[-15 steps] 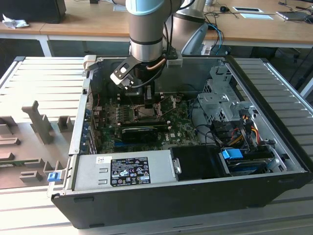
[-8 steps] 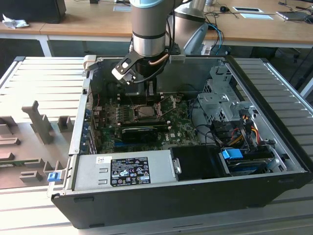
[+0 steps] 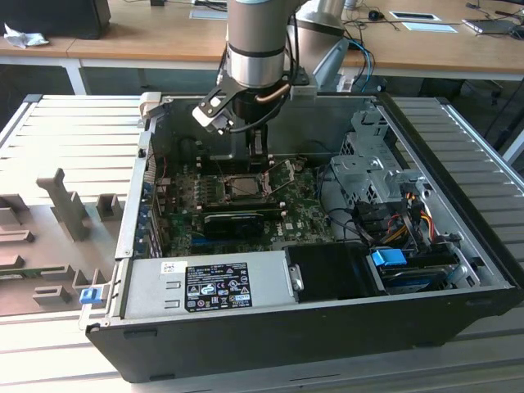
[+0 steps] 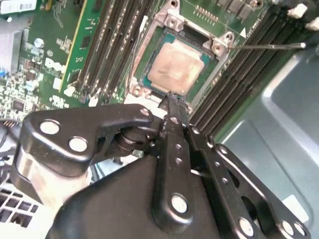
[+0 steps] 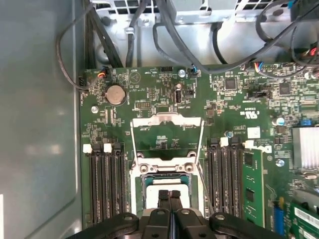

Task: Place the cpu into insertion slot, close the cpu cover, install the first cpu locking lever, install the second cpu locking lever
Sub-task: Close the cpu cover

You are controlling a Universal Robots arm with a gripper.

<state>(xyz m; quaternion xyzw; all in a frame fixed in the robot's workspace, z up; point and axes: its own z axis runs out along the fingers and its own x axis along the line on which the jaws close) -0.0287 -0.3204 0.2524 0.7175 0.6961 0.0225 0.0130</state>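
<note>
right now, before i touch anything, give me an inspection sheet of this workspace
surface: slatted metal table carrying an open computer case
job's things: cpu sits in the insertion slot; cpu cover is open; one locking lever is not hooked down
clutter: grey fixtures on the table beside the case
grippers: end effector has its fingers together, holds nothing, tip at the cpu's edge
cables: black cables run along the case wall, off the socket
surroundings: wooden desks behind
</note>
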